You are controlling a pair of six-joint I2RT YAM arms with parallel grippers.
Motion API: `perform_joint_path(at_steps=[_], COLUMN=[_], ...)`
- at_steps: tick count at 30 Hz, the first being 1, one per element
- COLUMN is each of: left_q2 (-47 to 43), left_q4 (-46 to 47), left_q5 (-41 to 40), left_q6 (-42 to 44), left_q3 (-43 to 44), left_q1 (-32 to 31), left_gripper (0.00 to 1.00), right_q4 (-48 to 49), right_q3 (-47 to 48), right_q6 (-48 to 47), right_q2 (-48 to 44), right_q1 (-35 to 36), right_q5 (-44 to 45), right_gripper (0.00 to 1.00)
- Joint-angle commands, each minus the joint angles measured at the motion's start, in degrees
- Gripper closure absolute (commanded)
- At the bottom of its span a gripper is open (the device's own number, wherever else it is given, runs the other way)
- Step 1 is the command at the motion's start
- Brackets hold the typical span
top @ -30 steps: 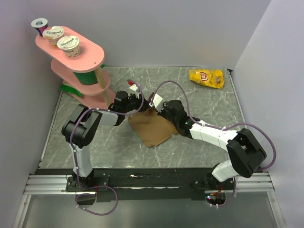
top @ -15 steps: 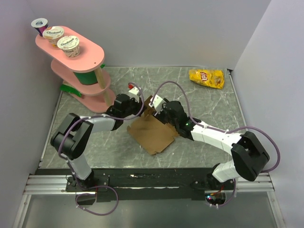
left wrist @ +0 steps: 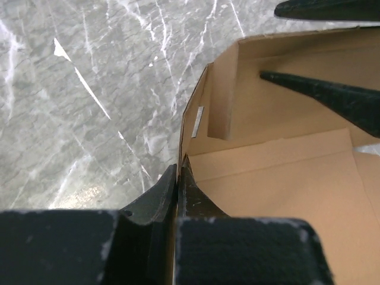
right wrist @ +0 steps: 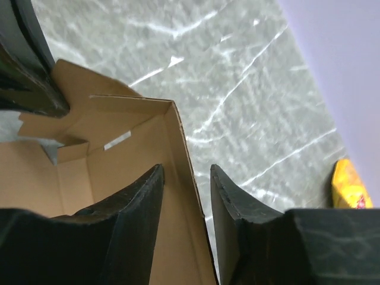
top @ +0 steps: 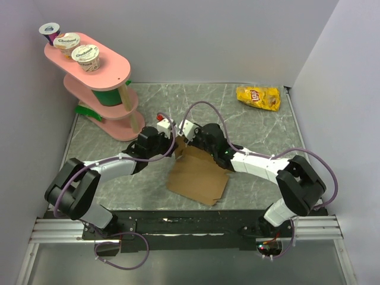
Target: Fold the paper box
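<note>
Cardboard: one paper box [top: 199,178]; left tool [left wrist: 177,171] clamped on it, right tool [right wrist: 187,172] apart, seemingly astride edge.

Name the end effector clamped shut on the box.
The left end effector, pinched shut on a wall of the paper box; the right end effector straddles another wall, jaws apart.

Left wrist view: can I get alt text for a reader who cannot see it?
The left pincer is shut on a wall edge of the brown paper box, partly raised into shape. The right pincer straddles the far wall, jaws apart; grey marble table shows at left.
</note>
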Motion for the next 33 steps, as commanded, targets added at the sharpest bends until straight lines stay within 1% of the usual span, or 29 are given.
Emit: perform_joint_path(at_steps=[1, 2, 4, 5, 7, 8, 9, 11, 12, 15, 16, 18, 19, 20, 21, 22, 24, 25, 26, 27, 28, 30, 31, 33], left_q2=[-1.91, -1.91, -2.00, -2.17, -2.26, -2.52, -2.61, -2.79, -2.79, -3.14, -3.40, -4.45, -4.63, -5.33, -5.60, -5.86, -6.83, -7.18, -8.05, -8.67, -9.46, -12.36, -13.50, -16.75], left_q4=[-4.05, -4.57, -5.10, -5.11, -5.28, -5.28, -5.37, -5.54, -5.63, -5.37, -4.85, -2.13, -1.42, -0.89, -0.28, -0.10, 0.78, 1.04, 1.39, 1.83, 2.97, 4.12, 4.73, 6.31], left_q5=[-2.24, -2.24, -1.89, -1.89, -1.98, -2.06, -2.15, -2.41, -2.42, -1.63, -0.84, 3.09, 4.34, 5.83, 7.24, 8.47, 9.18, 10.49, 10.94, 12.07, 13.91, 14.98, 15.77, 18.84], left_q6=[-1.66, -1.92, -2.80, -3.07, -3.86, -4.12, -4.64, -4.91, -5.00, -4.65, -4.48, -3.69, -3.77, -3.42, -2.64, -2.45, -2.89, -3.07, -3.42, -4.03, -4.30, -5.00, -5.18, -6.14], left_q3=[1.29, 1.99, 2.18, 2.44, 2.53, 2.62, 2.62, 2.70, 2.79, 2.97, 2.79, 1.48, 1.04, 0.25, -0.02, -0.28, -1.77, -2.30, -3.61, -4.41, -5.28, -8.27, -9.24, -12.40], left_q1=[-0.07, -0.07, -0.07, -0.07, -0.07, -0.07, -0.07, -0.07, -0.07, -0.07, -0.07, -0.07, -0.07, -0.07, -0.07, 0.01, 0.45, 1.32, 1.94, 2.73, 4.39, 6.24, 8.34, 10.46], left_gripper=[0.99, 0.99, 0.99, 0.99, 0.99, 0.99, 0.99, 0.99, 0.99, 0.99, 0.99, 0.99, 0.99, 0.96, 0.92, 0.74, 0.57, 0.38, 0.31, 0.26, 0.17, 0.09, 0.03, 0.01], right_q4=[8.67, 12.07, 15.61, 19.80, 25.26, 30.17, 32.22, 35.30, 38.36, 40.76, 40.07, 40.41, 41.89, 42.60, 42.87, 43.65, 44.89, 45.41, 46.29, 46.56, 46.65, 47.79, 47.88, 48.23], right_q3=[-3.03, -4.35, -8.04, -9.27, -12.87, -13.93, -15.51, -16.75, -17.97, -19.04, -18.95, -19.12, -19.30, -19.65, -19.83, -19.92, -20.53, -20.71, -20.79, -20.88, -20.88, -21.23, -21.41, -21.67], right_q6=[-3.48, -4.97, -6.12, -8.30, -10.51, -12.00, -12.45, -13.42, -13.86, -15.62, -15.79, -16.23, -16.41, -16.85, -16.94, -16.85, -17.02, -17.37, -17.90, -17.99, -18.25, -18.78, -18.87, -19.05], right_q2=[-2.49, -2.75, -3.28, -3.20, -2.15, -1.71, -0.74, -0.12, 0.23, 1.02, 1.28, 2.16, 2.34, 2.52, 2.78, 2.96, 3.13, 3.31, 3.40, 3.57, 3.66, 3.84, 3.84, 3.57], right_q1=[2.20, 2.82, 4.75, 5.63, 8.17, 8.71, 9.07, 10.21, 10.65, 12.14, 12.23, 12.58, 12.76, 12.85, 12.94, 12.94, 12.94, 12.85, 12.94, 12.85, 12.76, 12.76, 12.76, 12.67], right_q5=[-0.36, 0.43, 4.38, 6.04, 11.49, 12.82, 14.13, 17.04, 17.92, 19.86, 20.12, 20.74, 21.09, 21.53, 21.88, 22.32, 22.76, 22.85, 23.02, 23.02, 22.94, 22.85, 22.59, 22.58], right_gripper=[0.56, 0.57, 0.58, 0.58, 0.59, 0.59, 0.59, 0.63, 0.64, 0.69, 0.73, 0.76, 0.80, 0.82, 0.83, 0.85, 0.89, 0.94, 0.96, 0.97, 0.97, 0.97, 0.97, 0.97])
